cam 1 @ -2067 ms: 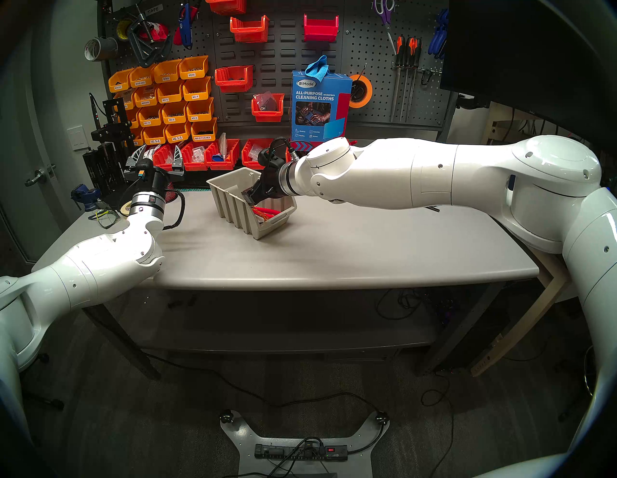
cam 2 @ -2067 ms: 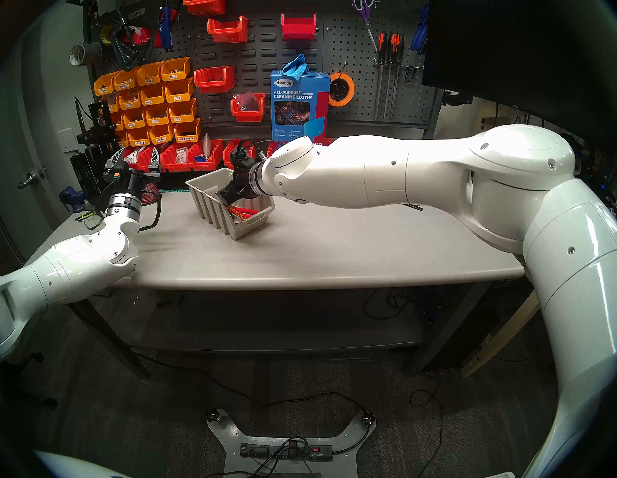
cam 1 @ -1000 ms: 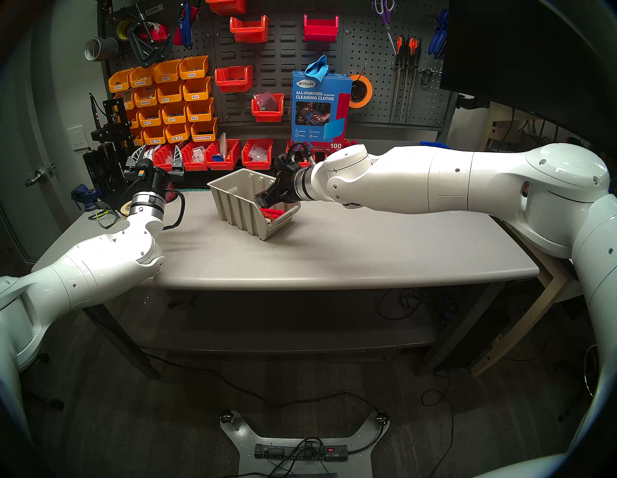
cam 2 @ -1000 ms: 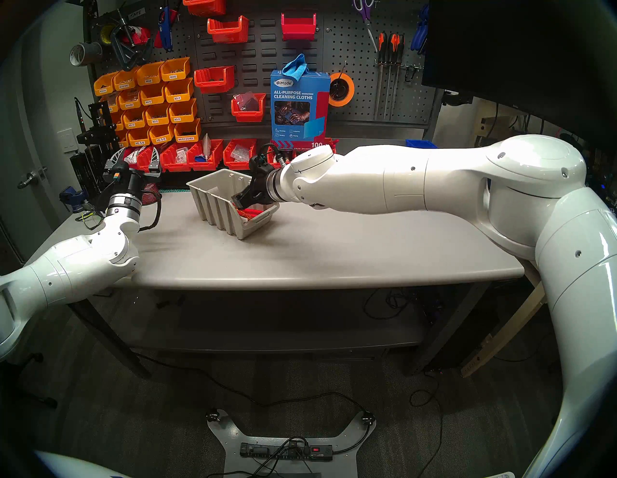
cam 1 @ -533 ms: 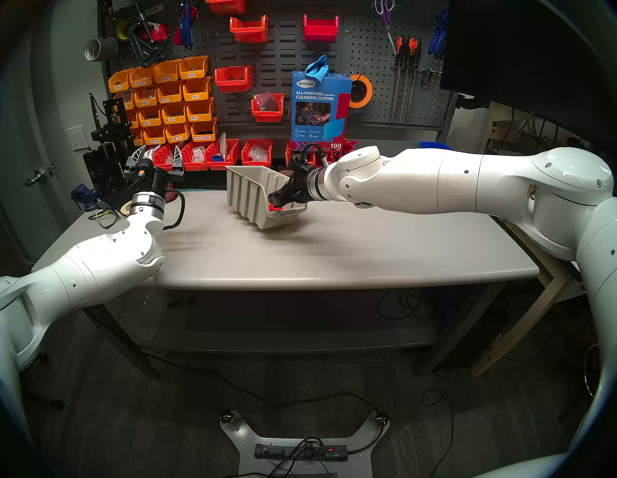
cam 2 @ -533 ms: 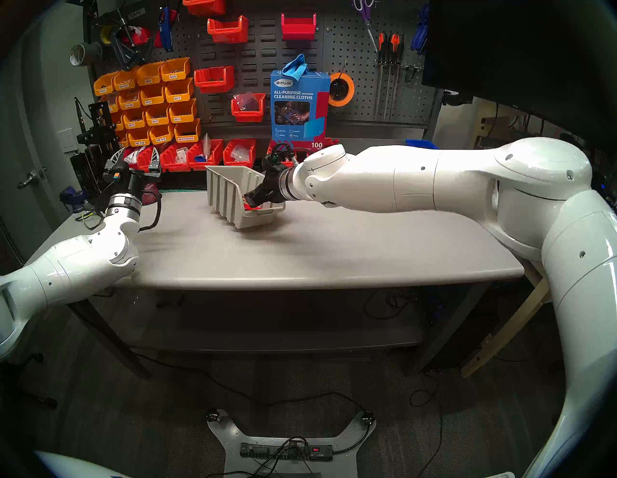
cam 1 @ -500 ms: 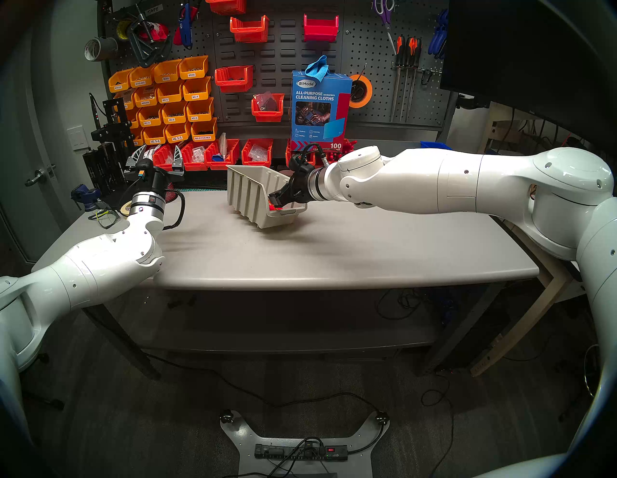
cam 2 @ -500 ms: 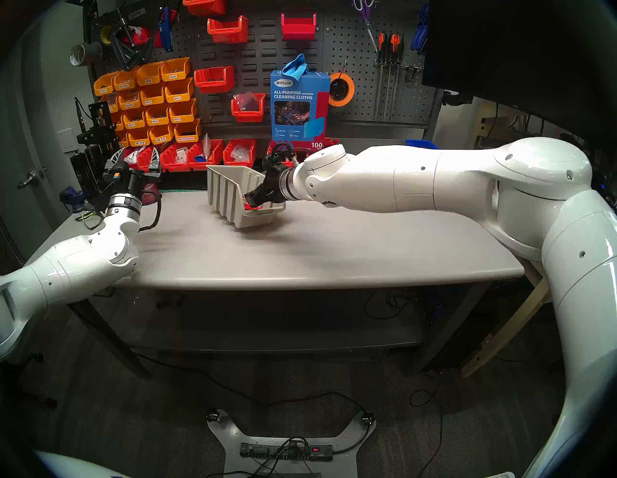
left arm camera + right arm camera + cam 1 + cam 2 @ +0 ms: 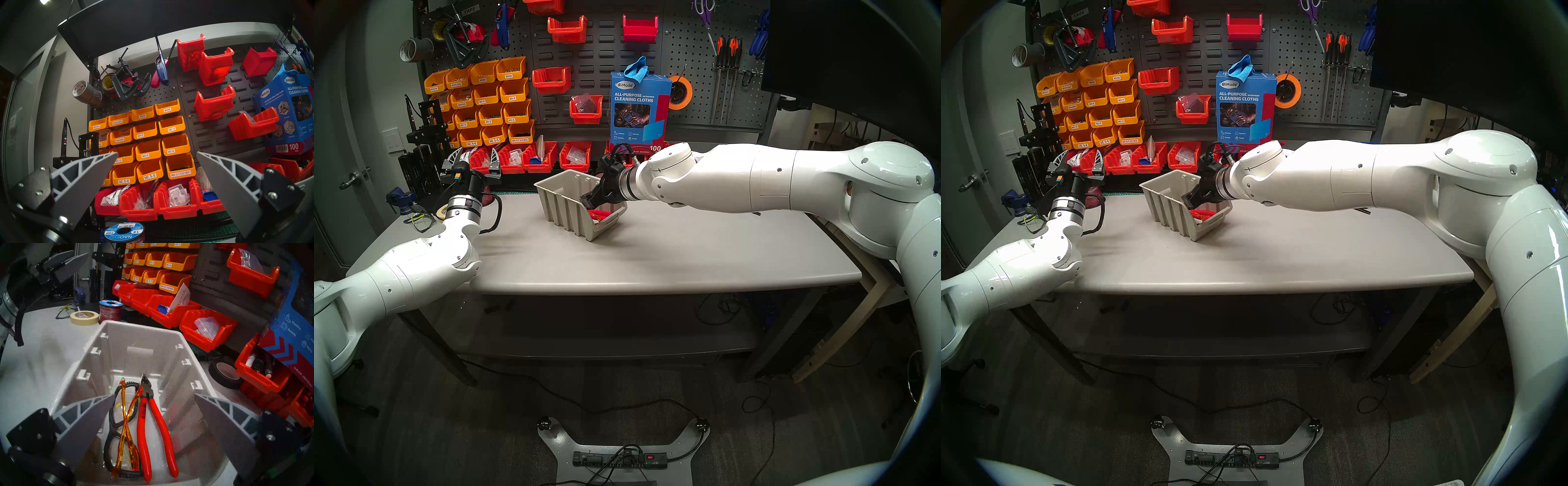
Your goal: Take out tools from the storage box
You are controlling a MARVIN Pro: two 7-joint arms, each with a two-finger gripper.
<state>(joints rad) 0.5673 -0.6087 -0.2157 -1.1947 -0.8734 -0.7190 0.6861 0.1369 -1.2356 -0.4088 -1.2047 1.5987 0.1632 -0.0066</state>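
right hand [image 9: 153, 396]: apart, empty, over storage box [image 9: 141, 331] | pliers [image 9: 153, 426], safety glasses [image 9: 119, 429] between fingers, below | left hand [image 9: 157, 153]: apart, empty

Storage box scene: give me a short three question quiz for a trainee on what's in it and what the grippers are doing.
1. True or false: the pliers lie inside the storage box.
2. What lies beside the pliers? A) safety glasses B) scissors C) a hammer
3. Fill in: the right gripper is ____ above the box, and the left gripper holds ____.

Key: 1 true. 2 A. 3 open; nothing.
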